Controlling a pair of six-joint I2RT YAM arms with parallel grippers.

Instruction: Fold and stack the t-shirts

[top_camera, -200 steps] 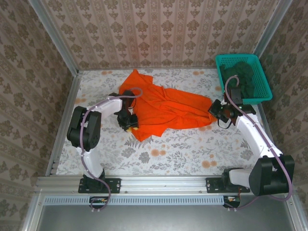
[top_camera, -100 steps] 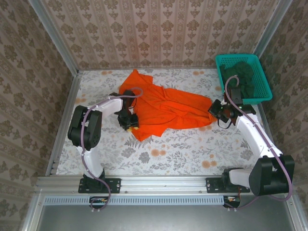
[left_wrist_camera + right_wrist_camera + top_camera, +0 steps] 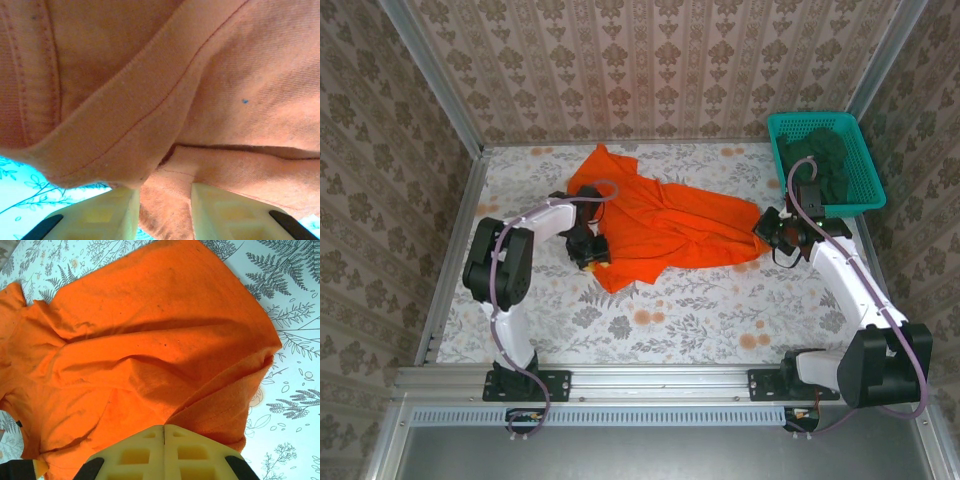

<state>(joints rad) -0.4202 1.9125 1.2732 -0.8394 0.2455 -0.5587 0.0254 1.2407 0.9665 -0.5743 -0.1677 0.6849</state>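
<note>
The orange t-shirt (image 3: 660,225) lies crumpled across the middle of the table, with a sleeve pointing to the far left. My left gripper (image 3: 590,255) is at its near-left edge. In the left wrist view a bunched hem of the shirt (image 3: 200,75) fills the narrow gap between the cream fingers (image 3: 215,210) of that gripper (image 3: 165,200). My right gripper (image 3: 767,228) is at the shirt's right corner. Its gripper (image 3: 164,429) is pressed shut, with a fold of the shirt (image 3: 150,340) coming out at the tips. Dark green t-shirts (image 3: 825,160) are piled in the basket.
The teal mesh basket (image 3: 813,116) stands in the far right corner, just behind my right arm. Patterned walls close off the back and both sides. Bare floral tabletop (image 3: 700,310) stretches in front of the shirt toward the arm bases.
My left arm has barely moved, and its wrist sits as high as before at the shirt's edge. The right arm and the shirt have stayed put.
</note>
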